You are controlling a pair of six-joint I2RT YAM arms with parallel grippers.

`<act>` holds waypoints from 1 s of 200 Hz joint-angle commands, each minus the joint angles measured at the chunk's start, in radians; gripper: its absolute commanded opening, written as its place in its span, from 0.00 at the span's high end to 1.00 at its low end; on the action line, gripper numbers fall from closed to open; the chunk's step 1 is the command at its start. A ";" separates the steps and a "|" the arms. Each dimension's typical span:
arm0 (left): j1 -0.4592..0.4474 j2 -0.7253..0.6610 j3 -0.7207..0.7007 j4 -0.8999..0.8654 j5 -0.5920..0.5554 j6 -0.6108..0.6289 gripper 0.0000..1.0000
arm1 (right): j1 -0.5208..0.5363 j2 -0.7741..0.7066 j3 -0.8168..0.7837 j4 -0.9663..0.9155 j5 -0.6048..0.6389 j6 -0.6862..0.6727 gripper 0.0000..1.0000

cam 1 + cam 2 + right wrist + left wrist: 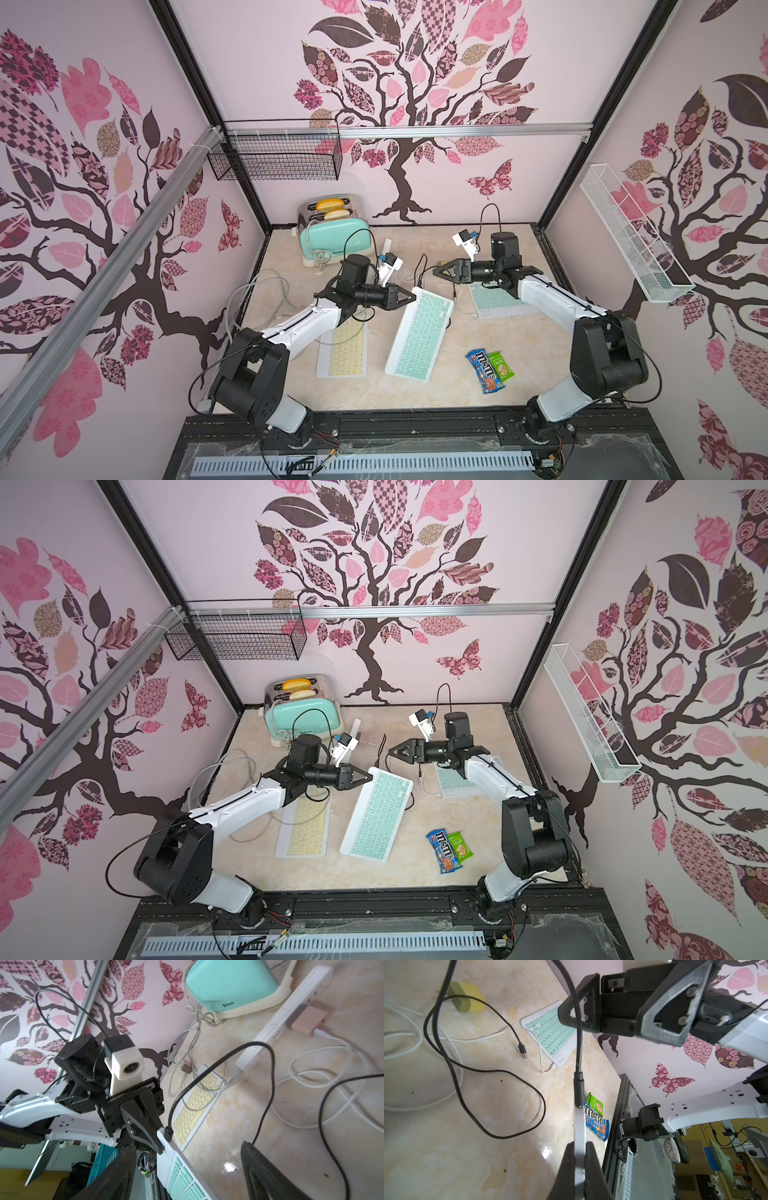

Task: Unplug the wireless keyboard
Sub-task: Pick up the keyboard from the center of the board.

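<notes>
Black plug [168, 1133]: pinch with your wide-open right gripper [436, 272], pull straight off keyboard [419, 334].
Left gripper [413, 297]: clamping keyboard edge; moving.

Tight at the keyboard [419, 332] corner: black cable [579, 1047] arching over, left gripper [413, 296] clamped right beside the plug. Open tabletop [415, 399] up front (candy packs [490, 371] aside). White cords [332, 1036] cluttering the back.

The table [488, 1105] is seen as a glossy, marble-like surface with reflections. The keyboard [419, 332] is made of smooth white plastic. The cable [578, 1051] is covered in matt black rubber. The toaster [336, 237] is finished in shiny mint plastic and polished metal.
</notes>
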 commanded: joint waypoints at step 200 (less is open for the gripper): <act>0.234 -0.051 0.228 -0.322 0.427 0.276 1.00 | 0.128 0.080 0.191 -0.304 -0.328 -0.275 0.84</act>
